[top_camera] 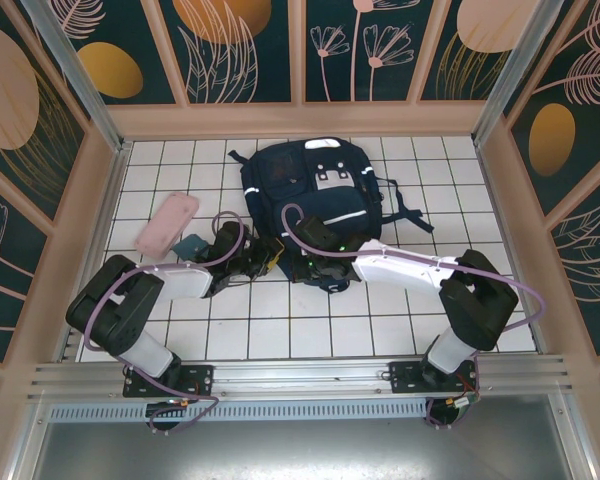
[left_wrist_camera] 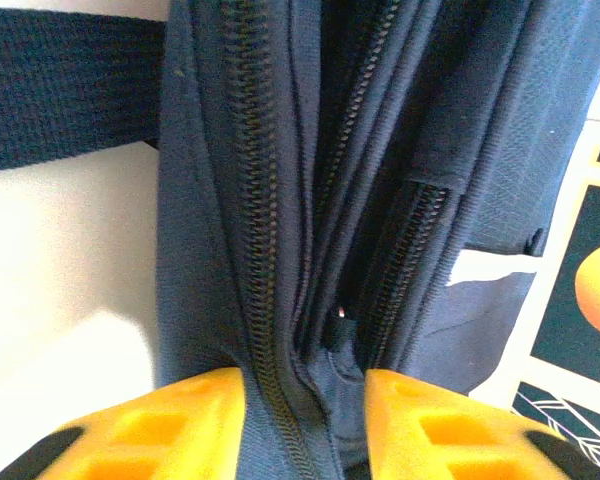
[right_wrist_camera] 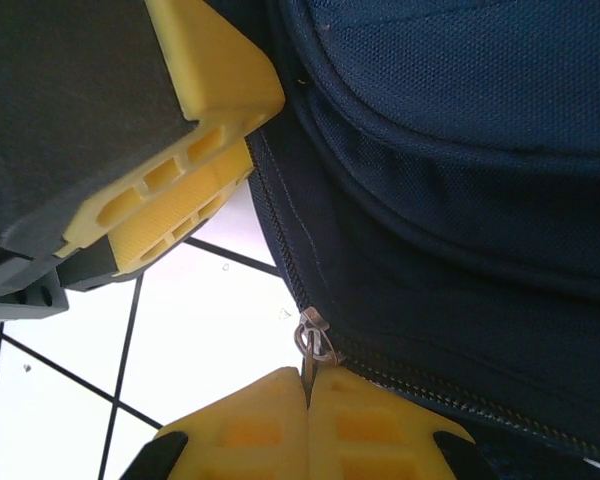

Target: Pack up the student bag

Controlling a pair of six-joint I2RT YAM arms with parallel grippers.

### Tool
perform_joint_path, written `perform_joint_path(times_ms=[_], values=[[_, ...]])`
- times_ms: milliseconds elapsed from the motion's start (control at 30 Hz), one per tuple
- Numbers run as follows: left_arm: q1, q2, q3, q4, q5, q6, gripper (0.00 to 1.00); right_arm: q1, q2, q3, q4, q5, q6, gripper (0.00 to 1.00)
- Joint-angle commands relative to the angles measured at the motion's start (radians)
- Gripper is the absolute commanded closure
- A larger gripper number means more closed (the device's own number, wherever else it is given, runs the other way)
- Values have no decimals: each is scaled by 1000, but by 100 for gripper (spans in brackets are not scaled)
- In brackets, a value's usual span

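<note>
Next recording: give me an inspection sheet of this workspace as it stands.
Surface: white tiled table.
Job's things: student bag lying flat mid-table; zipper pull at its near edge.
Clutter: pink case and small dark teal item, left of the bag.
Grippers: left gripper straddles the bag's zipper seam, grip unclear; right gripper shut on the zipper pull.
Cables: purple cables loop along both arms.
Surroundings: floral wall panels; metal rail at the near edge.
</note>
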Motion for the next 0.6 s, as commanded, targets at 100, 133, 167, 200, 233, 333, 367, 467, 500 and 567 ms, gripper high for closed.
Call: perform_joint_path(times_ms=[100, 133, 167, 200, 233, 333, 367, 467, 500, 567], values=[[-7, 35, -31, 3, -28, -8, 80, 25, 15, 40, -95, 40, -58, 100], [-8, 35, -30, 3, -31, -7, 83, 24, 17, 45, -129, 58, -72, 100], [-7, 35, -31, -1, -38, -2, 85, 23, 18, 49, -169, 81, -89, 100], [-6, 32, -29, -8, -48, 4, 88, 19, 14, 51, -208, 106, -104, 100], [-7, 30, -28, -16, -58, 10, 91, 14, 10, 49, -241, 126, -115, 100], [-7, 24, -25, -35, -86, 36, 99, -11, -18, 32, -321, 177, -140, 100], [-6, 25, -17, -39, -90, 50, 100, -22, -28, 24, -346, 200, -143, 100], [-5, 30, 8, -72, -106, 76, 100, -60, -50, 5, -402, 260, -144, 100], [-4, 29, 11, -73, -108, 79, 100, -74, -57, 0, -418, 285, -141, 100], [0, 27, 16, -80, -114, 85, 100, -103, -66, -4, -442, 341, -129, 100]])
